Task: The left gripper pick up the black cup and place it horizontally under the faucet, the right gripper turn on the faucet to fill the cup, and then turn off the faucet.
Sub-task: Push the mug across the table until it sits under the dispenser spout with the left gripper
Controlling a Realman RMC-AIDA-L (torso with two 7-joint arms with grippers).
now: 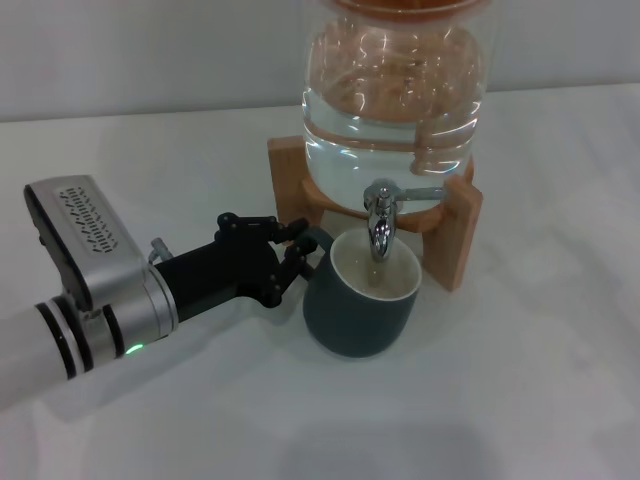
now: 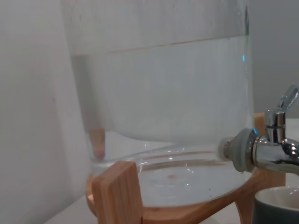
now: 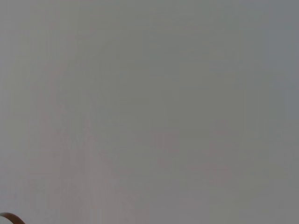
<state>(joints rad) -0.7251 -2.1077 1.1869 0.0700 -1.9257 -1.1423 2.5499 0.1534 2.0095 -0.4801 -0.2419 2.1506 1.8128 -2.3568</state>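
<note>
Left tool (image 1: pixel 296 250): fingers at the cup (image 1: pixel 362 300) handle, apparently clamped on it; cup upright on worktop (image 1: pixel 500 400), directly under faucet (image 1: pixel 380 215); placement looks done; right tool unseen; opening, filling and closing the faucet remain.

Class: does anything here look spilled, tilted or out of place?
Nothing stands out. The black cup stands upright under the faucet, held at its handle by the left gripper; no spill shows on the table.

A clear glass jar (image 1: pixel 395 90) of water sits on a wooden stand (image 1: pixel 455 235).
</note>
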